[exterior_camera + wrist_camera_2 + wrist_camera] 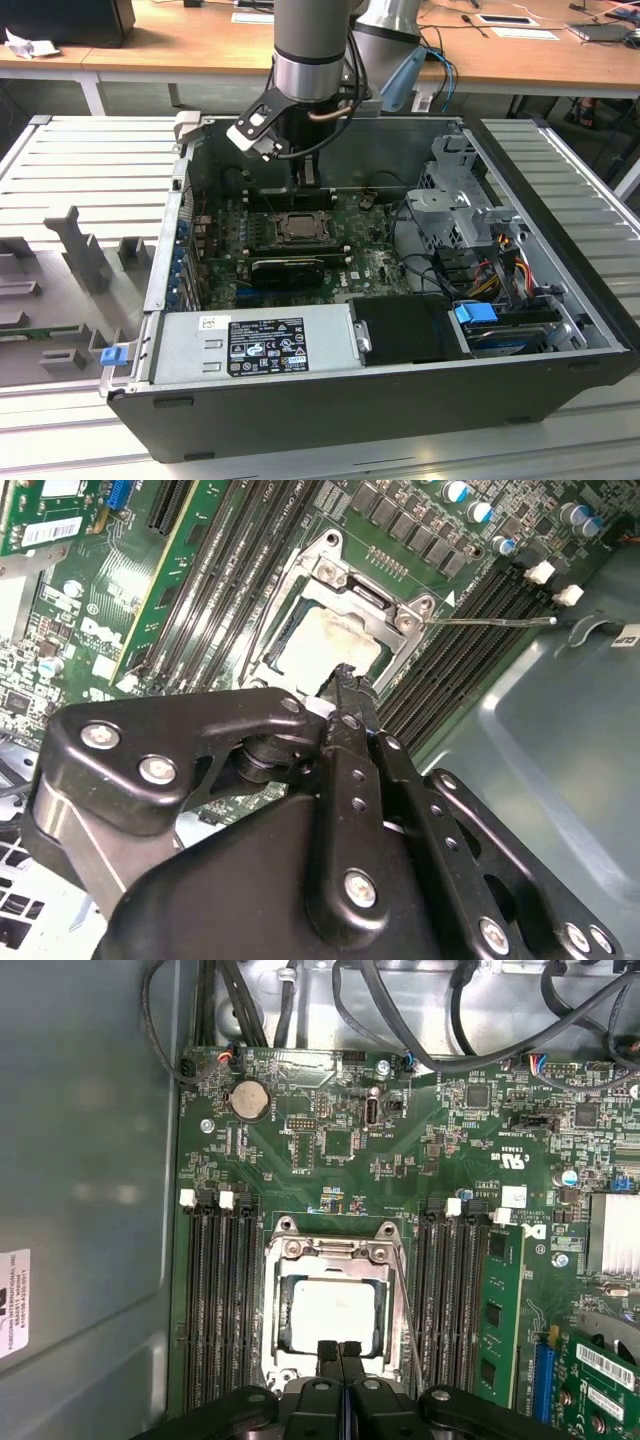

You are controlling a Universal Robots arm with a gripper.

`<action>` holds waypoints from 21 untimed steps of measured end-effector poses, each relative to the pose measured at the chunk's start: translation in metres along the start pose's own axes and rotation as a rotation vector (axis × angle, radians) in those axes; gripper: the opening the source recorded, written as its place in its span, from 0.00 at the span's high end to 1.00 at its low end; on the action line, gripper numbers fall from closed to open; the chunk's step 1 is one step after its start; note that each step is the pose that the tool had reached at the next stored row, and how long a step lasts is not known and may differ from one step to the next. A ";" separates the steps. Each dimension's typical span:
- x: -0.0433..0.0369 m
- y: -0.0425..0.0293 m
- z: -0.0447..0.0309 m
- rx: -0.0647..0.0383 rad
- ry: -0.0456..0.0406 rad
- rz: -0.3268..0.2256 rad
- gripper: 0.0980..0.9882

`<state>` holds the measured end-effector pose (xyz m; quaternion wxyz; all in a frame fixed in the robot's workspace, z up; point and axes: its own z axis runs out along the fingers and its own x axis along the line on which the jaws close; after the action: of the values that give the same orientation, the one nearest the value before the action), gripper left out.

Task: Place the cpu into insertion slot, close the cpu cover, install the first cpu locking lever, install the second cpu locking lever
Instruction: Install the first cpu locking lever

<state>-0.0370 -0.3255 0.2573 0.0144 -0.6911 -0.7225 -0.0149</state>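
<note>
Your gripper (338, 1352) sits closest, fingers clenched together on nothing, tips just beside the near edge of the cover (330, 1251) that lies down over the socket (283, 1328). Inside that socket the chip (332, 1315) rests flat, framed by the cover's window. From one socket corner a thin wire lever (495, 621) juts out across the memory slots (450, 658), seemingly unlatched. I'd judge you're finishing the cover; push on the frame, never the chip.
</note>
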 end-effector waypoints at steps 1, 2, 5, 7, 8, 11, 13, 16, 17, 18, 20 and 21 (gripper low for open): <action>0.0000 0.0000 -0.0009 0.000 -0.0001 0.000 0.99; 0.0001 0.0000 -0.0016 0.000 -0.0001 0.000 0.99; 0.0002 0.0000 -0.0058 0.000 -0.0004 0.000 0.99; 0.0003 0.0000 -0.0086 0.000 -0.0006 0.000 0.99; 0.0005 0.0000 -0.0114 0.000 -0.0011 0.000 0.99; 0.0008 -0.0003 -0.0188 0.000 -0.0013 0.000 0.99; 0.0010 -0.0006 -0.0221 0.000 -0.0014 -0.003 0.99; 0.0010 -0.0008 -0.0221 0.002 -0.0015 -0.058 0.99; 0.0010 -0.0008 -0.0220 0.003 -0.0016 -0.076 0.99; 0.0009 -0.0007 -0.0220 0.005 -0.0016 -0.114 0.99; 0.0009 -0.0007 -0.0220 0.006 -0.0014 -0.158 0.99; 0.0009 -0.0007 -0.0220 0.007 -0.0014 -0.167 0.99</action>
<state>-0.0377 -0.3255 0.2793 0.0150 -0.6285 -0.7776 -0.0131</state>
